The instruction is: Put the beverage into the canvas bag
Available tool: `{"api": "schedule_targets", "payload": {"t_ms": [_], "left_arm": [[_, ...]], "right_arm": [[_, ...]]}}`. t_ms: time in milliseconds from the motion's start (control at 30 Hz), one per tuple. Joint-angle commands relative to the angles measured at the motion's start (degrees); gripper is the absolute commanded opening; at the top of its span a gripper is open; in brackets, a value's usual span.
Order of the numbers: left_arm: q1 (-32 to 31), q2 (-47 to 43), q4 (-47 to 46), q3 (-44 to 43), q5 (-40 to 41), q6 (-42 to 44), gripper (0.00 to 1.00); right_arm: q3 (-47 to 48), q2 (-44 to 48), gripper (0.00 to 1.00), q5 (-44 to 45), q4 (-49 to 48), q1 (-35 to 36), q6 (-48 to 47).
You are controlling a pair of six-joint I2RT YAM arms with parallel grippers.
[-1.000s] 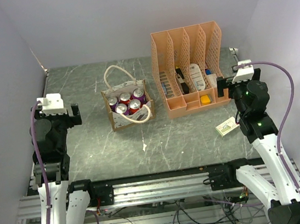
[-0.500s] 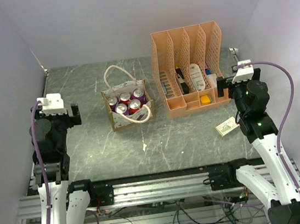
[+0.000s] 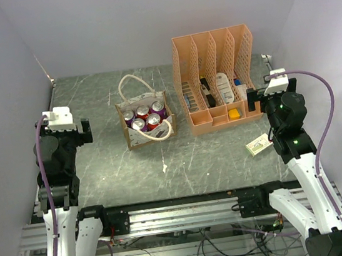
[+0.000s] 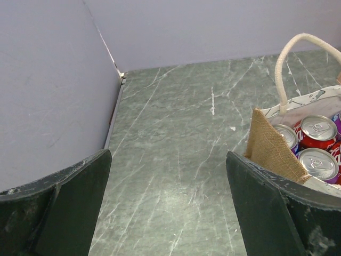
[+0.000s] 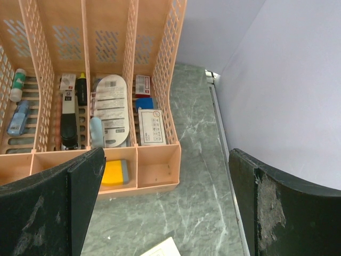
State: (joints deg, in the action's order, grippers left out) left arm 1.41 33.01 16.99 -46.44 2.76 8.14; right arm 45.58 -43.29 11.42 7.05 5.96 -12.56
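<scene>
Canvas bag point(image 3: 148, 130): upright on the table point(image 3: 101, 169), toward the back and a little left of centre, mouth open upward; brown edges, pale speckled sides.
Handles: one cream loop point(image 3: 130, 83) thrown back over the far side, the other point(image 3: 167, 128) drooping at the near right corner.
Beverage cans point(image 3: 143, 111): already inside the canvas bag, five lids visible from above, standing upright and packed close together; red and purple bodies, silver tops. From the left wrist, three lids just behind the brown corner of the canvas bag.
Left gripper point(image 4: 168, 213): jaws spread wide, nothing between them; raised over the left side of the table, well apart from the canvas bag.
Right gripper point(image 5: 165, 213): jaws spread wide, holding nothing; raised near the front right corner of the orange file organizer point(image 3: 184, 57).
Orange file organizer: right of the canvas bag, close to it but apart from it; four tall slots with small items inside, low compartments in front, a yellow block point(image 3: 235, 113) in one of them.
Small box point(image 3: 259, 146): flat on the table just beside the right arm, in front of the orange file organizer.
White scrap point(image 3: 165, 166): on the table in front of the canvas bag, apart from it.
</scene>
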Motion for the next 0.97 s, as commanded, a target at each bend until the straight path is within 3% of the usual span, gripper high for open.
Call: {"api": "schedule_targets", "payload": {"t_ms": [0,933], "left_arm": [[0.70,-0.21,-0.65,-0.16,-0.89,0.38,0.99],[1.06,-0.35,-0.73,0.14,-1.90,0.47,0.99]], "right_arm": [[-0.66,0.18,1.00,0.99,-1.87,-0.33,-0.54],[-1.70,0.99,1.00,2.60,-3.99,-0.33,-0.74]]}}
